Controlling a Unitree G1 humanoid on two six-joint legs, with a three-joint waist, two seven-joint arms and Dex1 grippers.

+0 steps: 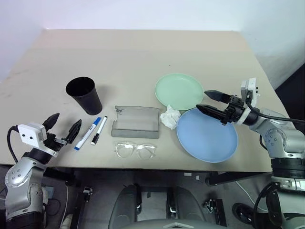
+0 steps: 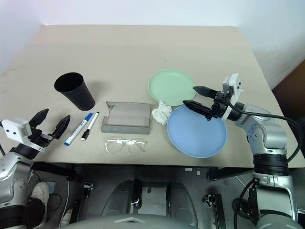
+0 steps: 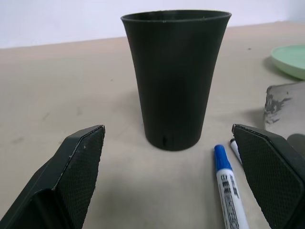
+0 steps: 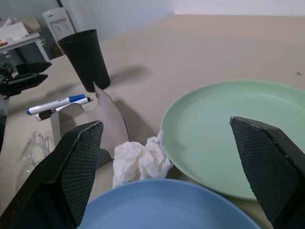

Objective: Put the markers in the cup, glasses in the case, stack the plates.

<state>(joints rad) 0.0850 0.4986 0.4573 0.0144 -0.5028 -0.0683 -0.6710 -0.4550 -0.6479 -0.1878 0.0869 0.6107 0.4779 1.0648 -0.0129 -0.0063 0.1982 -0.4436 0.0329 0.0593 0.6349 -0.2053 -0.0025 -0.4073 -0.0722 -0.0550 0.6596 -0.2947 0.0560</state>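
While both grippers, left [image 1: 62,130] and right [image 1: 209,102], are open and empty, the thin, light markers [image 1: 93,130] at lower left should be pinched mid-barrel.

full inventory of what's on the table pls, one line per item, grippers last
cup: 1, black, upright, left part of the table, behind the markers
markers: 2, white barrels, one blue cap, one black cap, lying side by side near the front left
case: 1, grey, lid open, table centre
glasses: 1, clear frame, in front of the case
tissue: 1, white, crumpled, between case and plates
green plate: 1, pale mint, right of centre
blue plate: 1, light blue, in front of the green plate
table: 1, beige
left gripper: open, empty, just left of the markers
right gripper: open, empty, over where the two plates meet
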